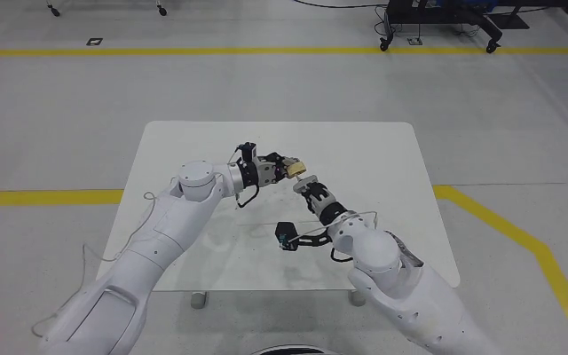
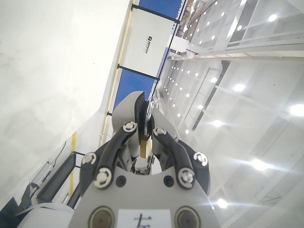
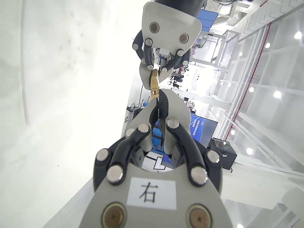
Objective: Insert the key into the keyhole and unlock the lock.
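R gripper (image 3: 158,95) shut; L gripper (image 2: 146,104) clamps lock (image 3: 154,89).

Brass lock (image 3: 154,83) held aloft, keyhole (image 3: 154,92) exposed.

You are looking at a key (image 3: 156,98) mostly hiding inside the right gripper (image 3: 159,96), while the left gripper (image 3: 153,78) is covering much of the lock (image 3: 154,88).

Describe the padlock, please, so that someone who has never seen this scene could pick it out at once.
Above the middle of the white table the two arms meet tip to tip. The padlock sits between the fingers of the left gripper, its keyhole end facing the right gripper. It is a brass-coloured thing among white and black parts.
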### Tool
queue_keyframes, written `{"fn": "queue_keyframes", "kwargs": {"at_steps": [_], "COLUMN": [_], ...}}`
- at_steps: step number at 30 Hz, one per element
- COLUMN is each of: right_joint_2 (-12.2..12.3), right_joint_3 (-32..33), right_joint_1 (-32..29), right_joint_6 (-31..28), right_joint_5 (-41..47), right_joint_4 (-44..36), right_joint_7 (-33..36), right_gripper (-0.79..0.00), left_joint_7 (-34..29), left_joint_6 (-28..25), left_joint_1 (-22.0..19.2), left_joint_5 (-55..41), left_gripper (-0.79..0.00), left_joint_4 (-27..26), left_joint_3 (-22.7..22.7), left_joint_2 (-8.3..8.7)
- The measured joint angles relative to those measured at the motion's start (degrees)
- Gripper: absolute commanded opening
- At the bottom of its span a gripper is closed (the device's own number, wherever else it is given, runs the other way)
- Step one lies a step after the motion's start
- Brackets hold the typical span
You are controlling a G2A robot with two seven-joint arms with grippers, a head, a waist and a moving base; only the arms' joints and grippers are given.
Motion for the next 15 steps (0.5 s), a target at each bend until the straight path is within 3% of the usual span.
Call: {"fn": "queue_keyframes", "kwargs": {"at_steps": [15], "right_joint_2": [-0.60], "right_joint_3": [0.63], "right_joint_1": [-0.03], "right_joint_6": [-1.10], "right_joint_5": [0.01], "right_joint_4": [0.57], "right_joint_7": [0.58], "right_gripper": [-0.785], "left_joint_7": [-0.76], "left_joint_6": [0.93], "left_joint_1": [0.44], "left_joint_5": [1.98], "left_gripper": [-0.785], "left_joint_4": [-0.43], "left_joint_3": [-1.29], "left_joint_2": [-0.35]}}
